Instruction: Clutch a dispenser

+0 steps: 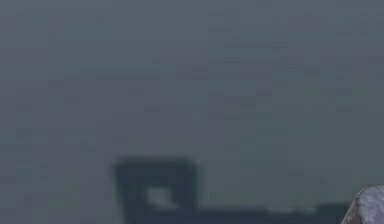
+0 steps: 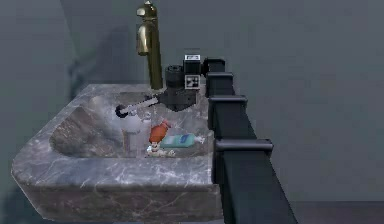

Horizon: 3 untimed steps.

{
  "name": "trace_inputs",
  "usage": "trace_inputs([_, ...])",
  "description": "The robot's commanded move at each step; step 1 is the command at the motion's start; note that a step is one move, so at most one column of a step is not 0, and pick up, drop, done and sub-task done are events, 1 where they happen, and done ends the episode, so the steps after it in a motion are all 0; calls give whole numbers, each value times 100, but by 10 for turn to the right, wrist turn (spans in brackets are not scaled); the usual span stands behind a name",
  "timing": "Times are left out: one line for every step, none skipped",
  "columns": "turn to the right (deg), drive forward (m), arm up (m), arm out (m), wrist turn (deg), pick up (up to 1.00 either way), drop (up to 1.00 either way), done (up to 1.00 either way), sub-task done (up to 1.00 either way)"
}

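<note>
A grey marbled sink (image 2: 60, 165) juts from the wall, with a tall brass faucet (image 2: 150, 45) at its back. In the sink's basin, at its right side, lie a small orange-red thing (image 2: 158, 133) and a flat blue thing (image 2: 182, 140); the blue one can be told for a dispenser by its shape. My arm (image 2: 235, 130) rises along the sink's right side, and two white marker squares (image 2: 193, 60) stand at its far end. The gripper (image 2: 130, 107) reaches left from its dark body (image 2: 180, 88) over the basin, below the faucet. I cannot tell whether it holds anything.
A plain grey wall (image 1: 190, 80) stands close ahead in the forward view. The sink's marbled corner (image 1: 366, 206) shows at that view's bottom right. Behind the sink a grey wall (image 2: 300, 60) runs on, and grey floor (image 2: 330, 210) lies right of the arm.
</note>
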Motion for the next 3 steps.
trace_inputs([0, 0, 0, 0, 450, 0, 0, 0, 0])
trace_inputs([0, 0, 0, 0, 180, 0, 0, 0, 0])
trace_inputs([0, 0, -16, 0, 0, 0, 0, 0, 0])
